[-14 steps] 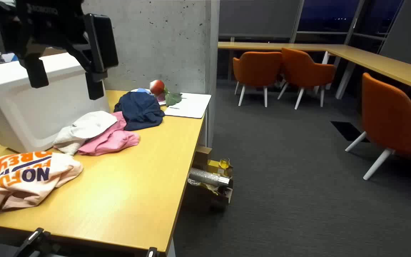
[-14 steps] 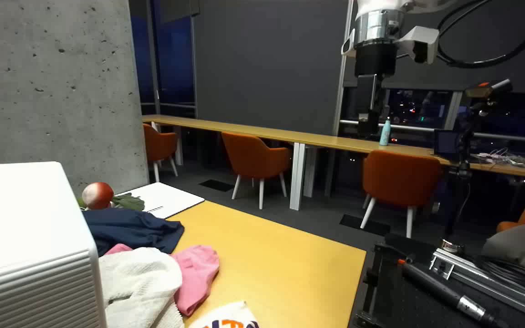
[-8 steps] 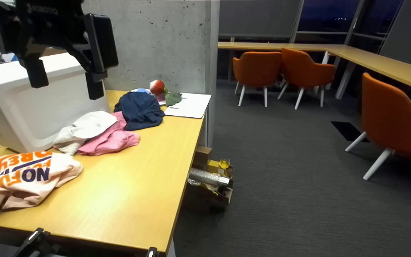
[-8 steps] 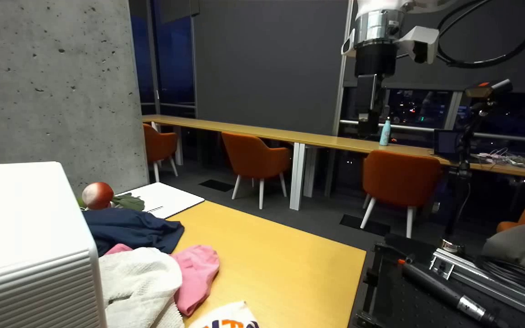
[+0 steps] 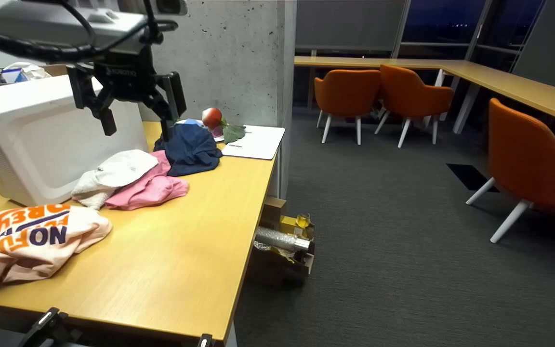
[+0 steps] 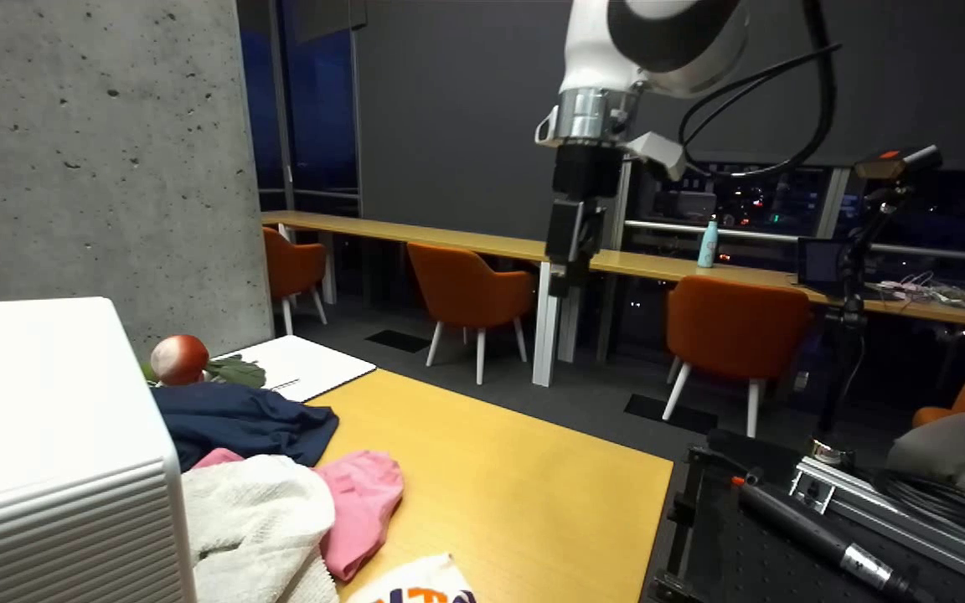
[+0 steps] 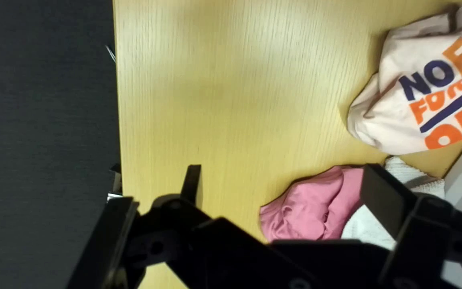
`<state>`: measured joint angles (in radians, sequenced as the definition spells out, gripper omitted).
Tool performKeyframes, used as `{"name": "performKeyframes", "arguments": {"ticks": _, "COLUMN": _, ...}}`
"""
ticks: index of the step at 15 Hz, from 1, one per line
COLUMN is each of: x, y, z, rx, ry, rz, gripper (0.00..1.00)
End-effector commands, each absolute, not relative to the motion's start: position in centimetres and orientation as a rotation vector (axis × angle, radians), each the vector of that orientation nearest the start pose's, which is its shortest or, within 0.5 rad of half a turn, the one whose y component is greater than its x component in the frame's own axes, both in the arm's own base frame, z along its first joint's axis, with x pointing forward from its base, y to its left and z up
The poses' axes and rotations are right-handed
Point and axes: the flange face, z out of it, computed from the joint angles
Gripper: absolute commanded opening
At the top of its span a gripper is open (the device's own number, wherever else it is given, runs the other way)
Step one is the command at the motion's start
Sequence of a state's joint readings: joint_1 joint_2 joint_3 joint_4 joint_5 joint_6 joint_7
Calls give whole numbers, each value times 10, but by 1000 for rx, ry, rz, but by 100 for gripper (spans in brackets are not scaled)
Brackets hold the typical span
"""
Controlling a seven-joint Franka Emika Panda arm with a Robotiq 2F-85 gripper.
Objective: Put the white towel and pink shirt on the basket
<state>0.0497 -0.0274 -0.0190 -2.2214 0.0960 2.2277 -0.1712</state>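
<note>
The gripper (image 5: 138, 127) is hanging above the tabletop (image 5: 181, 250), its fingers (image 7: 387, 200) standing wide apart and gripping nothing. The white towel (image 5: 123, 168) and pink shirt (image 5: 154, 191) are lying together inward from the edge facing the open floor (image 5: 403, 241), between it and a white box (image 5: 60, 149) that is probably serving as the basket, the towel overlapping the shirt. A navy cloth (image 5: 188, 149) is bunching beside them, toward the edge by the concrete wall (image 5: 215, 58). The step in hand is probably the approach to a first grasp, since neither piece is resting on the box. With the towel lying uppermost, the next move is likely calling for shifting inward from the open-floor edge, lowering onto a raised towel fold and pinching it without catching the shirt. In the wrist view one finger is covering part of the towel, and the frame is cutting off a printed shirt (image 7: 427, 96). Both exterior views are cropping the box and showing no opening.
</note>
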Motion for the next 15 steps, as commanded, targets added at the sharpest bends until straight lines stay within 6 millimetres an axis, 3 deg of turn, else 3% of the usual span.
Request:
{"name": "performKeyframes", "arguments": {"ticks": 1, "x": 594, "y": 56, "z": 351, "rx": -3037, "ry": -293, "rz": -109, "gripper": 100}}
{"name": "performKeyframes", "arguments": {"ticks": 4, "x": 639, "y": 86, "z": 306, "rx": -3025, "ry": -328, "rz": -108, "gripper": 100}}
{"name": "performKeyframes", "arguments": {"ticks": 8, "x": 688, "y": 128, "z": 264, "rx": -3011, "ry": -396, "rz": -102, "gripper": 100}}
{"name": "performKeyframes", "arguments": {"ticks": 15, "x": 735, "y": 195, "z": 201, "rx": -2976, "ry": -523, "rz": -83, "gripper": 100}}
